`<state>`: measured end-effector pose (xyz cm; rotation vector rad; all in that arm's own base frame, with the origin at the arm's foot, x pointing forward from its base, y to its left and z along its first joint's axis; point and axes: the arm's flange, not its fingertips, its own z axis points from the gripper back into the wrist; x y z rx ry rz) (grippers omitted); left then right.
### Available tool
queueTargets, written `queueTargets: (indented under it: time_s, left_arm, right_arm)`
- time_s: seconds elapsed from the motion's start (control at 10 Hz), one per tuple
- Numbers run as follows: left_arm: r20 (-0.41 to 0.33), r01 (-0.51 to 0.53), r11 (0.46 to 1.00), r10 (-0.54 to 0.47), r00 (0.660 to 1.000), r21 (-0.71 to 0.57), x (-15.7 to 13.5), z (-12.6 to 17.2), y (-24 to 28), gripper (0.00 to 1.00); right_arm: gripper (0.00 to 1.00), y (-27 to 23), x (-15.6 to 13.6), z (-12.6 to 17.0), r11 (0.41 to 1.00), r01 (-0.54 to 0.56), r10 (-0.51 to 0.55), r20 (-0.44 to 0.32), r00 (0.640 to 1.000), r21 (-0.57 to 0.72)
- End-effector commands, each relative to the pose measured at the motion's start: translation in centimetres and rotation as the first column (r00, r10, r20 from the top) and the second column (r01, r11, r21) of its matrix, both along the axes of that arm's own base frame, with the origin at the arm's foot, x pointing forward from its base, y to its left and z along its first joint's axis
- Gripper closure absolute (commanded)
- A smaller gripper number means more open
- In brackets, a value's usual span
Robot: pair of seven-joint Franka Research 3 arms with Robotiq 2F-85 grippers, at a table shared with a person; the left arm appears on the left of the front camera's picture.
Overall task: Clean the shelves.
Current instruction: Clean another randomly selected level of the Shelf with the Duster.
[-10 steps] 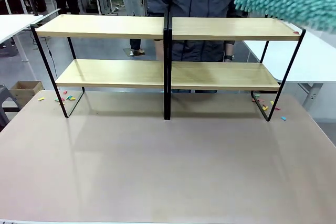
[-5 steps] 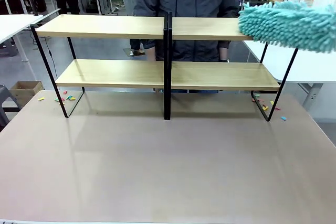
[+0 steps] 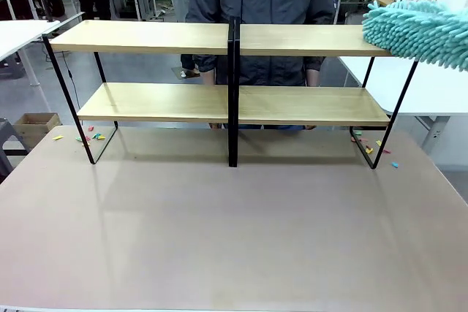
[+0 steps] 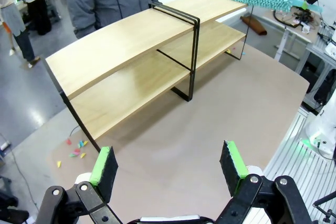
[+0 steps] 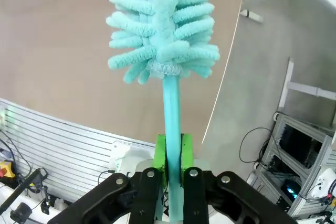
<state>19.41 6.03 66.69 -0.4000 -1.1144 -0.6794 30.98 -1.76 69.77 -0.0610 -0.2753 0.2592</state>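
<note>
Duster [image 3: 417, 31] at end of shelves [image 3: 146, 36], right hand [image 5: 172, 149] clamping its handle, left hand [image 4: 170, 163] open

Matt wood shelves [image 3: 146, 36] (black metal frame), fluffy duster [image 3: 417, 27]

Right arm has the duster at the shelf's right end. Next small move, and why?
Probably sweep the duster on to the right, off the outer end of the top right board: it lies at that board's right end, jaws shut on its handle.
</note>
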Motion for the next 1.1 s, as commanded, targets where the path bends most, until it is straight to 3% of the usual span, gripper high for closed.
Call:
queueTargets:
  time_s: [0.0,0.2,0.6,1.0]
  left_arm:
    - [0.002,-0.012,1.0,0.012,1.0,0.002,-0.2,0.1,0.0,0.0]
    - [0.002,-0.012,1.0,0.012,1.0,0.002,-0.2,0.1,0.0,0.0]
    - [0.002,-0.012,1.0,0.012,1.0,0.002,-0.2,0.1,0.0,0.0]
    - [0.002,-0.012,1.0,0.012,1.0,0.002,-0.2,0.1,0.0,0.0]
  right_arm:
    - [0.88,0.2,0.5,-0.4,0.995,0.085,-0.086,-0.017,0.996,-0.046]
    - [0.88,0.3,0.7,0.5,0.988,0.118,-0.108,0.101,0.989,-0.101]
    - [0.88,-0.7,-1.0,0.3,0.951,0.273,-0.269,0.05,0.962,-0.144]
    - [0.88,-1.9,-2.4,1.7,0.966,0.239,-0.228,0.118,0.967,-0.096]
